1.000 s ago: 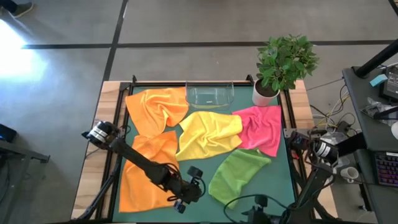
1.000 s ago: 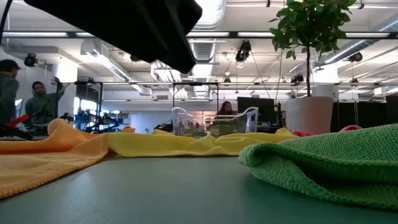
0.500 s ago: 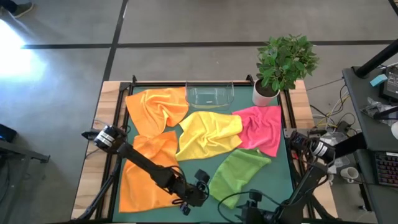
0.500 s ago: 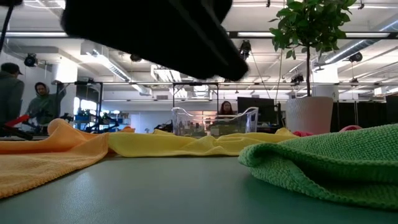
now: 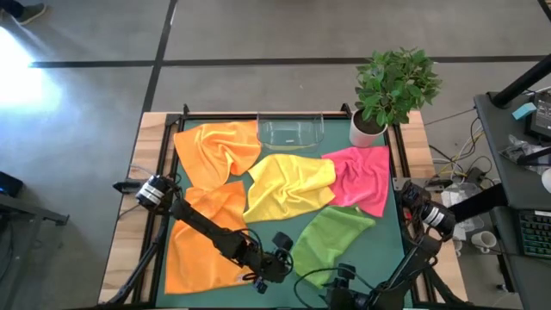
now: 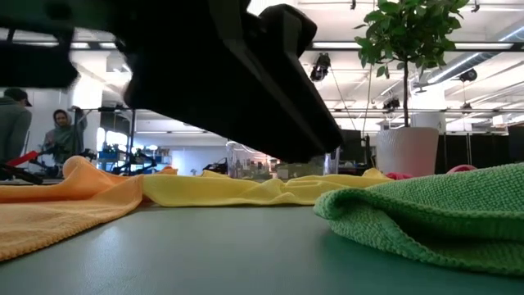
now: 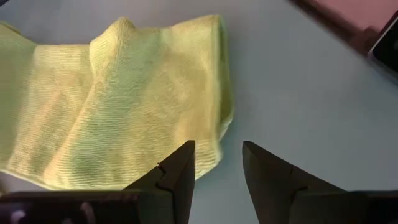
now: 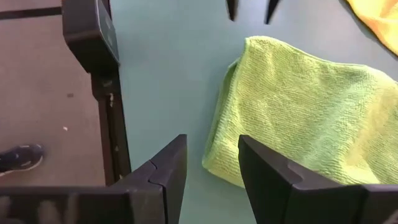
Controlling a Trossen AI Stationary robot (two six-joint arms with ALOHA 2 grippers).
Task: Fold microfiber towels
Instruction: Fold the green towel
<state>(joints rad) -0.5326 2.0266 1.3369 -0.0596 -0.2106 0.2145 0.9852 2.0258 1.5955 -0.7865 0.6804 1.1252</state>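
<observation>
Lime green towel (image 5: 331, 239) long axis diagonal, near corner between left gripper (image 5: 280, 258) and right gripper (image 5: 344, 280), both parted, empty.

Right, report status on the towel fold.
Left tool and right tool open, empty, flanking the crumpled lime green microfiber towel. Nothing folded. No obstruction.
</observation>
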